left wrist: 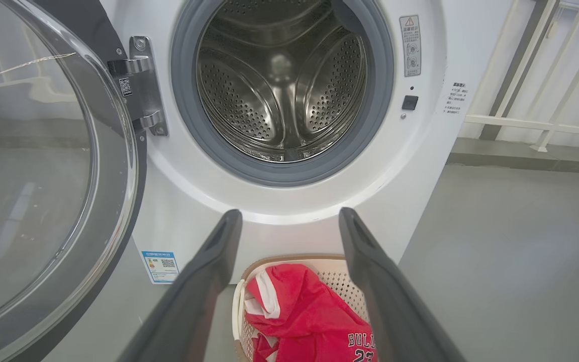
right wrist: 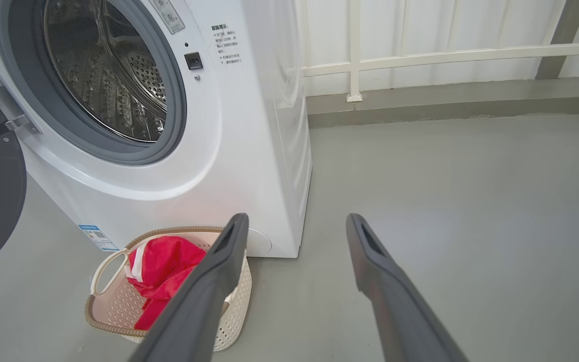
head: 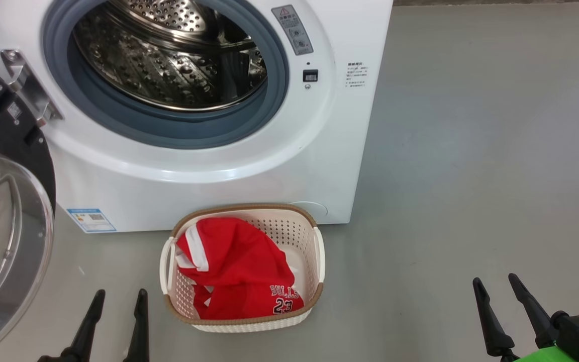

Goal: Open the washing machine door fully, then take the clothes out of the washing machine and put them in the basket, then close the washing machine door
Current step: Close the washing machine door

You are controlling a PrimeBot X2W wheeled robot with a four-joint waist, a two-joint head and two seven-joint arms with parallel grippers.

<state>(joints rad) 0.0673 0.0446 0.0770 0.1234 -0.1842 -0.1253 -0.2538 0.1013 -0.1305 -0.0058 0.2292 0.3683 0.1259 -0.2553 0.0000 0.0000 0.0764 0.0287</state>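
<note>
Red clothes (head: 239, 266) bundled in basket (head: 252, 327) | washing machine door (head: 3, 226) swung wide

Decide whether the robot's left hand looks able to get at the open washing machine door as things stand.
Probably yes. The left hand is open and empty, the door stands swung out just to its left, and nothing lies between them; the basket sits on its other side.

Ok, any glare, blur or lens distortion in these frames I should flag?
Head view: soft even light, sharp throughout, small bright glints on the steel drum. Left wrist view: pale reflections across the glass of the washing machine door; the fingers of the left gripper look slightly soft up close. Right wrist view: wide-angle bowing along the side edge of the washing machine.
</note>
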